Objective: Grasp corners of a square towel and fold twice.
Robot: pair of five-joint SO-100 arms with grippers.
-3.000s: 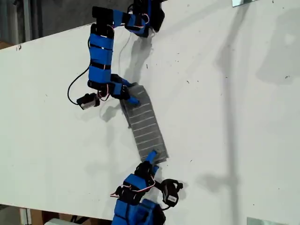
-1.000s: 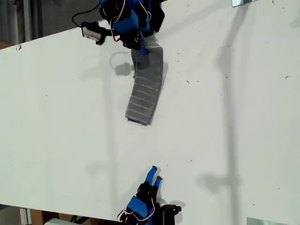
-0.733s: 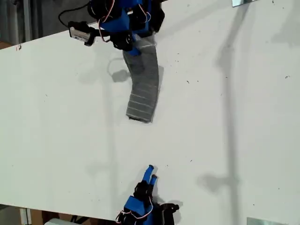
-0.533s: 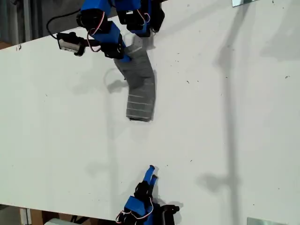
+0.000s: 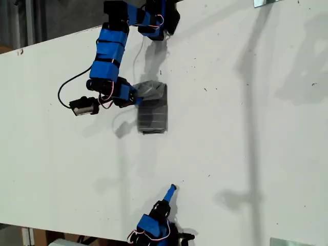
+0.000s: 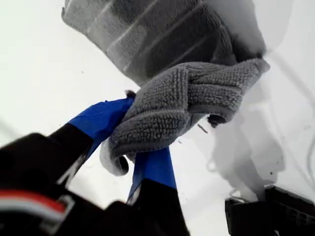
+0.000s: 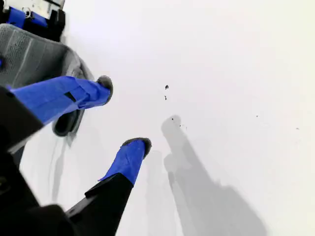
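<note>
The square towel (image 5: 152, 108), dark grey with thin white stripes, lies doubled into a short stack on the white table (image 5: 246, 128). My first gripper (image 5: 137, 99) is shut on a bunched end of it at the stack's edge toward the exterior view's left. In the first wrist view the towel (image 6: 182, 96) wraps over the blue fingers (image 6: 101, 119). My second gripper (image 5: 171, 190) hovers open near the table's front edge, well apart from the cloth. Nothing sits between its fingertips (image 7: 138, 145), and the towel (image 7: 29, 59) shows far behind.
The first arm's base (image 5: 159, 18) stands at the table's far edge, and its wrist camera (image 5: 83, 106) and cable hang out toward the exterior view's left. Metal plates sit at the exterior view's top right (image 5: 266, 2) and bottom right (image 5: 289, 242) corners.
My first gripper carried the towel's held end from the far edge down over the strip, doubling it into a shorter stack. My second gripper stayed near the front edge, shifting slightly.
</note>
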